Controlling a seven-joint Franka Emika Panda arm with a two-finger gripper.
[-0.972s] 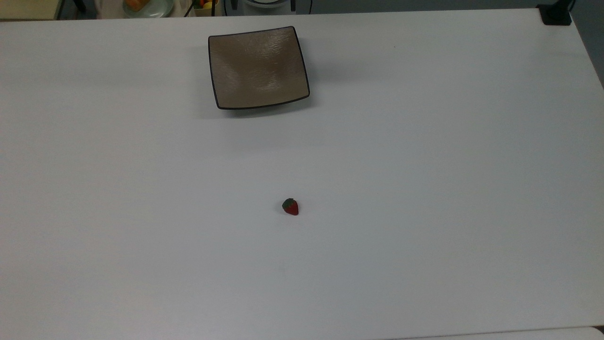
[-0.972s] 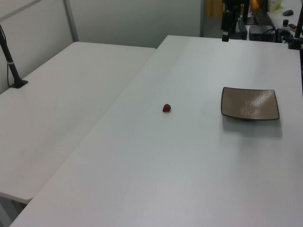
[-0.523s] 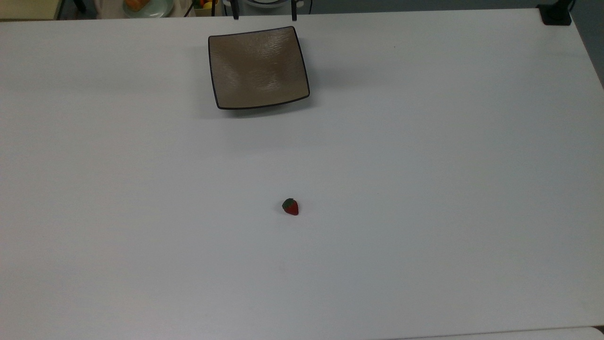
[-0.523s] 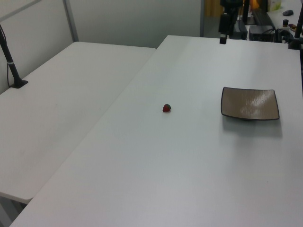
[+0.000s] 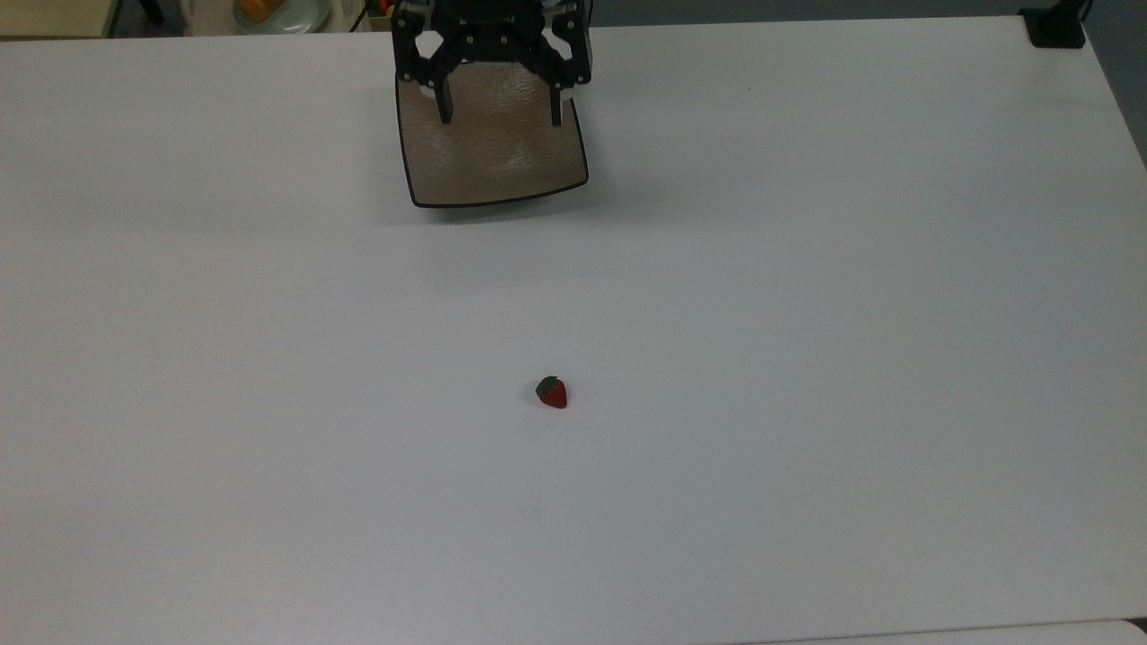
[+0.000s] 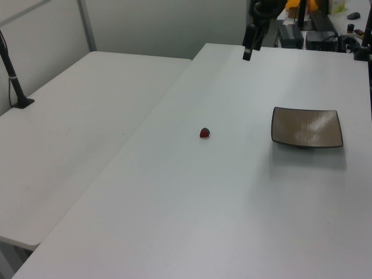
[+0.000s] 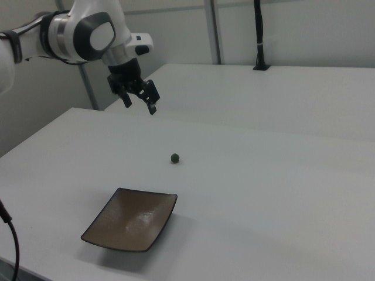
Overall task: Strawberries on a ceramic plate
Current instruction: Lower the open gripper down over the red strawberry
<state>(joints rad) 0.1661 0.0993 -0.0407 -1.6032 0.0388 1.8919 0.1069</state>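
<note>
A tiny red strawberry (image 5: 552, 392) with a dark green cap lies alone on the white table, seen also in the left view (image 6: 204, 133) and the right view (image 7: 175, 158). The square taupe-brown ceramic plate (image 5: 502, 166) with a thin dark rim sits near the top view's upper edge, and nothing lies on it (image 6: 306, 128) (image 7: 132, 219). My black gripper (image 5: 499, 112) hangs open and holds nothing; in the top view it overlaps the plate's far part. In the right view the gripper (image 7: 140, 104) is high above the table, well apart from the strawberry. It also appears in the left view (image 6: 248, 49).
A round pale-green plate (image 5: 278, 11) with orange food sits beyond the table at the top view's upper left. A black clamp base (image 5: 1056, 27) holds the upper right corner. A second white table (image 6: 75, 128) adjoins on the left view's left, with a black pole (image 6: 14, 75).
The gripper has come into the top view from the upper edge and now overlaps the plate's far part. In the left view it has shifted left. Strawberry and plate have not moved.
</note>
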